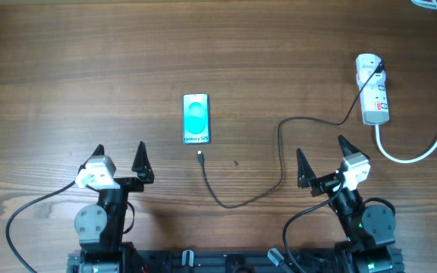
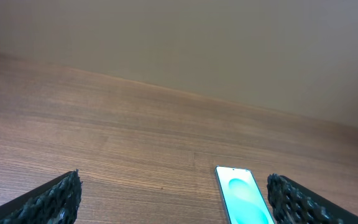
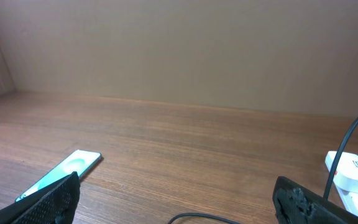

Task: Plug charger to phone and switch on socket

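Charger [image 1: 281, 155] unplugged beside phone [image 1: 196, 118]; left claw [image 1: 120, 146], right claw [image 1: 321, 145] raised, wide open, empty.

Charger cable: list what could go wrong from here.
1. The tip of the charger is small and lies flat, so a pinch may slip or misalign.
2. The phone lies loose; pushing the connector in could slide it away.
3. The cable loop runs close beside the right gripper and could snag, tugging the socket.

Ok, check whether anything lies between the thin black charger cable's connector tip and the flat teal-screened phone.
Nothing visible does. The thin black charger cable's connector tip lies just short of the flat teal-screened phone, not touching it, with only bare wooden table between.
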`<state>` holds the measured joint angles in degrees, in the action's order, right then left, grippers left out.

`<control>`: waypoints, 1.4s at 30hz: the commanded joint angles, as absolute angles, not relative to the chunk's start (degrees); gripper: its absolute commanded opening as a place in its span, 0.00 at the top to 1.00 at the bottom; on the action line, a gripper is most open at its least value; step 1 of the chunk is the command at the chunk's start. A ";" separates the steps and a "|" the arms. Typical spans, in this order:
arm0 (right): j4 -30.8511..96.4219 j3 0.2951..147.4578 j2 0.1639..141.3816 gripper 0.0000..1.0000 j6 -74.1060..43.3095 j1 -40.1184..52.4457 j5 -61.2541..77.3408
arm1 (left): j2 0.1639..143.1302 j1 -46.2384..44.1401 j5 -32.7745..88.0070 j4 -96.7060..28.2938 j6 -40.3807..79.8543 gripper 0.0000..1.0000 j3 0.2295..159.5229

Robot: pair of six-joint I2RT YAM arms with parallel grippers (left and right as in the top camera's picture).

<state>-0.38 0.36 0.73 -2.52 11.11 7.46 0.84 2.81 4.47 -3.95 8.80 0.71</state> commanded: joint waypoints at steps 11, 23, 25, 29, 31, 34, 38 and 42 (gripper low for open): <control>-0.51 0.30 0.64 0.00 -3.09 11.46 7.77 | 2.35 3.33 11.20 -6.07 15.99 0.00 12.03; -0.51 0.30 0.64 0.00 -3.11 11.46 7.77 | 56.80 3.31 15.62 -65.67 16.75 0.00 91.92; -0.51 0.30 0.64 0.00 -3.11 11.46 7.77 | 69.32 2.68 15.62 -77.69 16.75 0.00 106.96; -0.51 0.30 0.64 0.00 -3.09 11.46 7.77 | 84.90 -0.14 15.64 -88.47 16.78 0.00 117.01; -0.49 0.30 0.64 0.00 -3.09 11.46 7.77 | 90.78 -2.83 15.62 -91.64 16.78 0.00 117.01; -0.49 0.30 0.64 0.00 -3.11 11.46 7.77 | 98.08 -5.74 15.62 -93.03 16.80 0.00 117.01; -0.51 0.30 0.64 0.00 -3.09 11.46 7.77 | 105.65 -8.84 15.64 -93.03 16.80 0.04 116.99; -0.51 0.30 0.64 0.00 -3.11 11.46 7.77 | 109.16 -12.21 15.62 -92.60 16.99 0.07 116.38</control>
